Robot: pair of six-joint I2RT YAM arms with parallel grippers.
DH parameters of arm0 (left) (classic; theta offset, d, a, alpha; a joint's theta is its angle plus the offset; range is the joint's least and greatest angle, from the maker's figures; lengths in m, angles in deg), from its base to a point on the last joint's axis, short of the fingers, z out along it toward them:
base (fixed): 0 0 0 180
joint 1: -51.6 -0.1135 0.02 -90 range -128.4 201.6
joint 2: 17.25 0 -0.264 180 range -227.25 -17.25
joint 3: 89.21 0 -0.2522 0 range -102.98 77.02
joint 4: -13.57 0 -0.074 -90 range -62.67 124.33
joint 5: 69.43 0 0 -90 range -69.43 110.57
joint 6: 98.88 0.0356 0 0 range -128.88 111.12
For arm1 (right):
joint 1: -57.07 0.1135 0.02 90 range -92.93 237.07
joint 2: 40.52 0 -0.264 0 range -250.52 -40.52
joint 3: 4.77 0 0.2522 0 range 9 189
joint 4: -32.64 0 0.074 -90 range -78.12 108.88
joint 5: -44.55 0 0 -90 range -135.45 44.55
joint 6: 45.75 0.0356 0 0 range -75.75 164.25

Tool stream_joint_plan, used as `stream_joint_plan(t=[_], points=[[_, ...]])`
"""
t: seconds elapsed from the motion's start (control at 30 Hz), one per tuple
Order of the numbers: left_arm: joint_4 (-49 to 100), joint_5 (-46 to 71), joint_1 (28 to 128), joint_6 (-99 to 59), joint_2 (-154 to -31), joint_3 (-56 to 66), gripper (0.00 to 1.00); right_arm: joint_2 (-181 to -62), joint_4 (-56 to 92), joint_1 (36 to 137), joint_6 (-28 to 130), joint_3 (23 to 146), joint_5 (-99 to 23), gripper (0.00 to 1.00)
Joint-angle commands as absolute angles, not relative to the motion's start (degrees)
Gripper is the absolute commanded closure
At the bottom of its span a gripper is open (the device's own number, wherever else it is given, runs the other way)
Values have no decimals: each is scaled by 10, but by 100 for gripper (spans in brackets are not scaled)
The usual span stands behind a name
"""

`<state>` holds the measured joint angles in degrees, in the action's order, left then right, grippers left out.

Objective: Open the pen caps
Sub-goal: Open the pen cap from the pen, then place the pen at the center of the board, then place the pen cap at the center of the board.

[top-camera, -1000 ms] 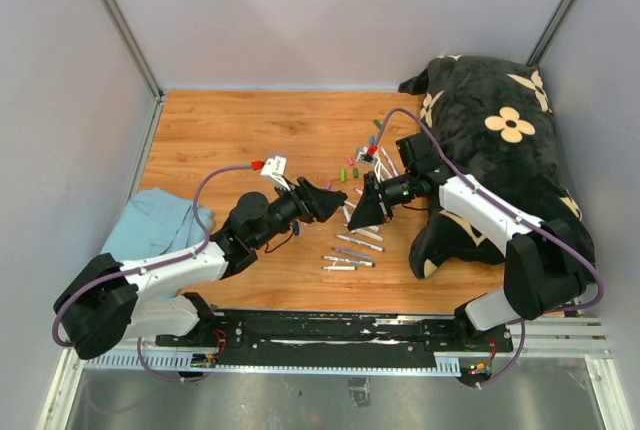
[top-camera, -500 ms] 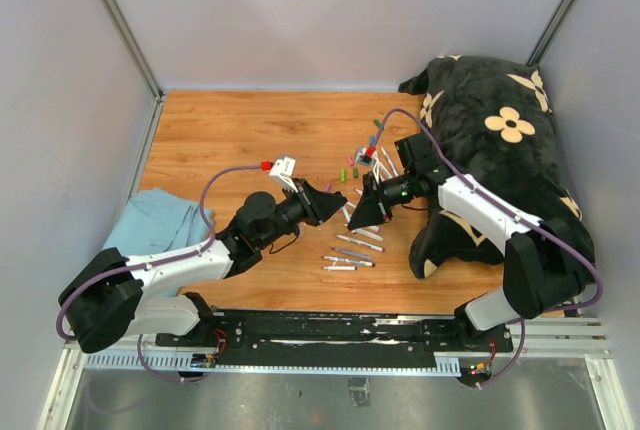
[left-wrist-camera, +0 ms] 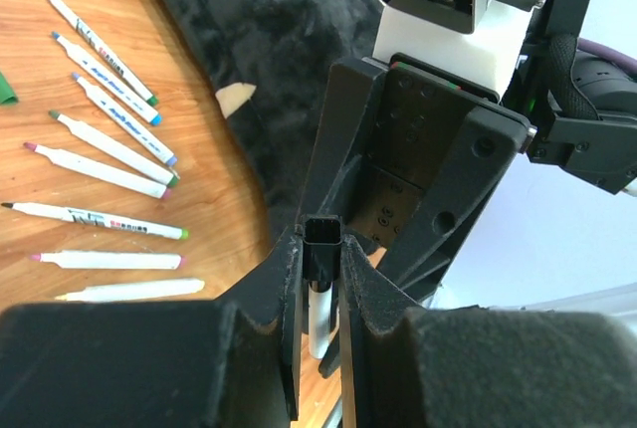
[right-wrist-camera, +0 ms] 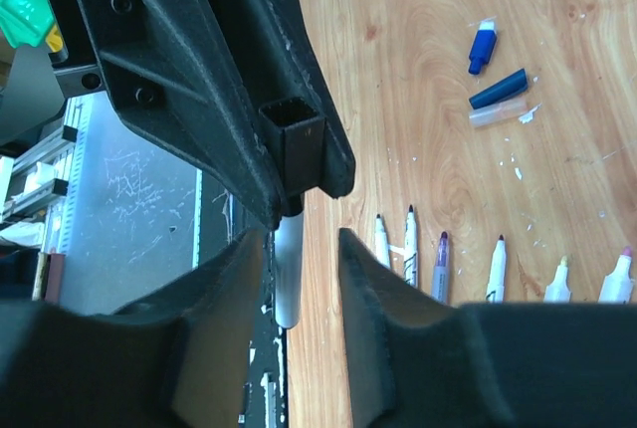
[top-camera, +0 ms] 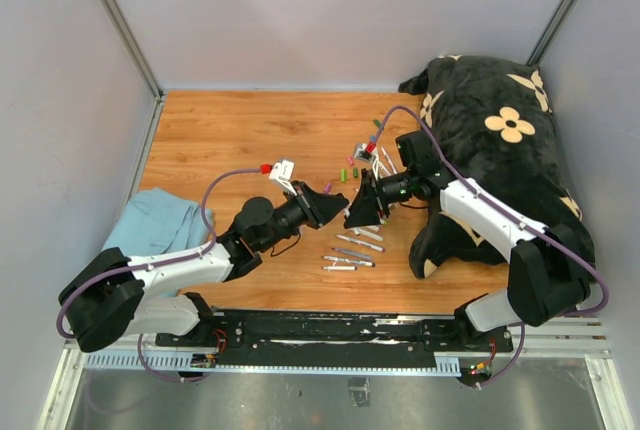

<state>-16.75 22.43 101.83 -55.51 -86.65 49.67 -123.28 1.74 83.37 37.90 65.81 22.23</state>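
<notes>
We clamp left gripper [left-wrist-camera: 320, 254] on dark square plastic pen cap [left-wrist-camera: 321, 234], centre frame; right gripper [right-wrist-camera: 299, 244], jaws parted, straddles white barrel [right-wrist-camera: 287, 284], ready to pull.

Bright, even light from overhead in the top view: the warm brown wooden tabletop [top-camera: 230, 130] is cleanly lit, its shadows short and soft, while the black plush flower-patterned cushion [top-camera: 480, 160] swallows nearly all detail. Over to the left wrist view, where the left gripper [left-wrist-camera: 320, 244] is a soft, out-of-focus black mass. The dark square pen cap [left-wrist-camera: 323, 232] it pinches looks crisper, and the pale wall [left-wrist-camera: 557, 249] is nearly washed out. Right wrist view: the right gripper [right-wrist-camera: 297, 239] blurs up close with its fingers apart, the wood grain is sharp, and the scratched grey metal plate [right-wrist-camera: 139, 209] shows a sheen.
</notes>
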Motion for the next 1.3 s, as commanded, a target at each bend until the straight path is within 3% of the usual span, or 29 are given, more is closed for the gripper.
stream_joint_plan(t=[0.0, 0.13, 0.17, 0.3, 0.7, 1.0, 1.27], points=[[-208, 232, 1023, -554, -864, 502, 100, -1216, 58, 852, 420, 649, 215, 68], [-217, 254, 1023, -544, -845, 514, 100, -1221, 53, 864, 416, 653, 214, 97], [-210, 272, 1022, -537, -833, 517, 100, -1223, 45, 867, 411, 655, 217, 99], [-152, 354, 998, -502, -759, 513, 100, -1236, 27, 877, 395, 661, 242, 99], [-63, 412, 884, -481, -613, 507, 100, -1255, -3, 908, 360, 671, 273, 99], [110, 419, 877, -482, -537, 545, 100, -1244, -136, 951, 197, 701, 131, 99], [283, 418, 877, -513, -511, 598, 100, -1264, -170, 1045, 131, 708, 8, 99]])
